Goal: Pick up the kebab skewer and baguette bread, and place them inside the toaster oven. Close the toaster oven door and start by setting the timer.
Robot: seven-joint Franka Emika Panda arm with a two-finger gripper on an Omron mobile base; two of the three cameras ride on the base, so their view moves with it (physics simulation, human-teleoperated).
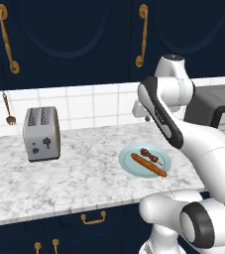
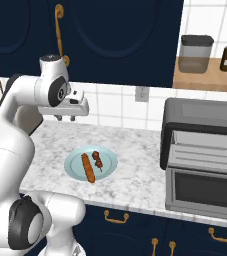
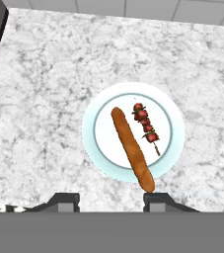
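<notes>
On the marble desk (image 2: 135, 145), a silver two-slot toaster (image 1: 41, 133) stands toward the left end, close to the tiled back wall, with a clear stretch of stone between it and the plate. Farther along, a pale blue plate (image 2: 108, 161) sits near the front edge of the desk and carries both foods. The baguette bread (image 2: 87, 167) lies lengthwise across the plate, one tapered end reaching past the rim toward the front edge. Just beside it, apart from the loaf, the kebab skewer (image 2: 98, 160) rests on the plate's flat center, its dark red meat chunks bunched along a thin stick. Above and in front of the plate, nearer the front edge, the white arm holds its tool (image 2: 65, 118) clear of the desk, pointing downward. From the hand view the two dark fingertips (image 3: 155, 201) stand spread with nothing between them, one of them lined up in that view with the overhanging end of the loaf. At the right end of the desk, the toaster oven (image 2: 200, 117) sits against the wall, well apart from the plate. Its toaster oven door (image 2: 205, 191) hangs dropped open toward the front edge, exposing the racks inside the cavity.
</notes>
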